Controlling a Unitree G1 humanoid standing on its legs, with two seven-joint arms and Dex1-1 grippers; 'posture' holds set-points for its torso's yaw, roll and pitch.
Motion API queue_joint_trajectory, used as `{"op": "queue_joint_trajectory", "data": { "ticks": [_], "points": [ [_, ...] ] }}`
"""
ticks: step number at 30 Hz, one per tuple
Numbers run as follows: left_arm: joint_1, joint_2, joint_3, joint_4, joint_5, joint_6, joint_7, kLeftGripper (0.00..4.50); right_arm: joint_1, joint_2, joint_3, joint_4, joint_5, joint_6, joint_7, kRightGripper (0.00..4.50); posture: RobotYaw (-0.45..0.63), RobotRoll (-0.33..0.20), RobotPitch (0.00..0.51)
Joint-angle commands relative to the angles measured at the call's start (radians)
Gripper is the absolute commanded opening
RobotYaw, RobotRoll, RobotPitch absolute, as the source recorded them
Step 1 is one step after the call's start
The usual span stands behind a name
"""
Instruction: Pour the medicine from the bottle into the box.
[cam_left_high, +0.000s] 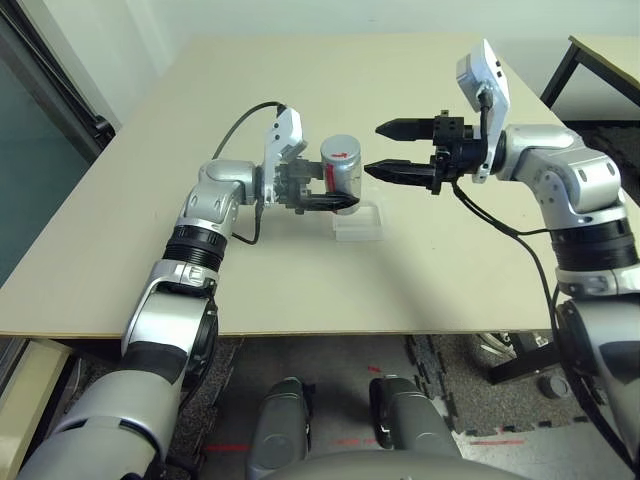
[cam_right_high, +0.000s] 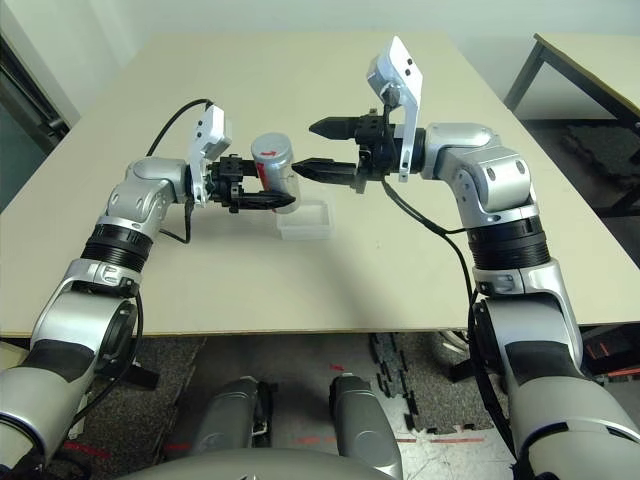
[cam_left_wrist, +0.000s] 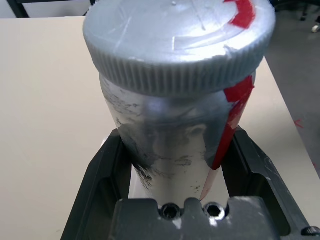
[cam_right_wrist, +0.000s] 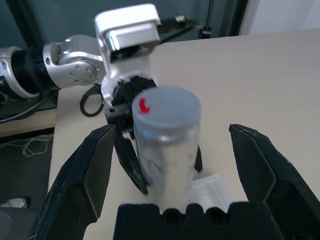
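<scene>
Nearest the left wrist camera is the ribbed grey screw cap (cam_left_wrist: 175, 45), seated on the silvery medicine bottle (cam_left_wrist: 167, 130), with red marking across its top and a red stripe running down the side. Pinched around the body below that cap is the left gripper (cam_left_wrist: 178, 134), one black finger on either side, and the bottle stands close to upright in that grip. It appears to be held above the tabletop (cam_left_high: 300, 290), by the far side of the shallow clear plastic box (cam_left_high: 358, 230), which sits flat on the table; whether it is directly over any part of the box I cannot tell. Opposite, the right gripper (cam_left_high: 373, 149) has its two fingers spread wide with nothing between them, pointing toward the bottle and apart from it. With the cap on, the step in hand looks like getting the bottle open, and pouring has yet to begin. The next move probably calls for the right gripper to come in level with the cap, close on its ribbed edge and unscrew it, while the left keeps a firm hold so that the body does not turn too. Only after that should the left arm bring the mouth over the box and tip it gently; a hasty tilt could scatter medicine past the low walls.
</scene>
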Motion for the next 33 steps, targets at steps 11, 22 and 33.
{"op": "queue_joint_trajectory", "data": {
  "ticks": [11,22,33],
  "points": [
    [-0.013,-0.021,-0.026,-0.010,0.002,0.003,-0.015,2.77,-0.027,0.049,0.045,-0.005,-0.018,-0.018,-0.005,4.50,-0.04,0.000,0.076],
    [-0.011,-0.032,-0.031,-0.039,-0.003,0.020,-0.023,2.77,-0.036,0.070,0.058,0.027,-0.052,-0.046,-0.002,4.50,-0.04,0.000,0.078],
    [-0.004,-0.030,-0.037,-0.059,0.001,0.025,-0.033,2.77,-0.038,0.072,0.055,0.043,-0.060,-0.047,-0.003,2.82,-0.04,0.000,0.080]
  ]
}}
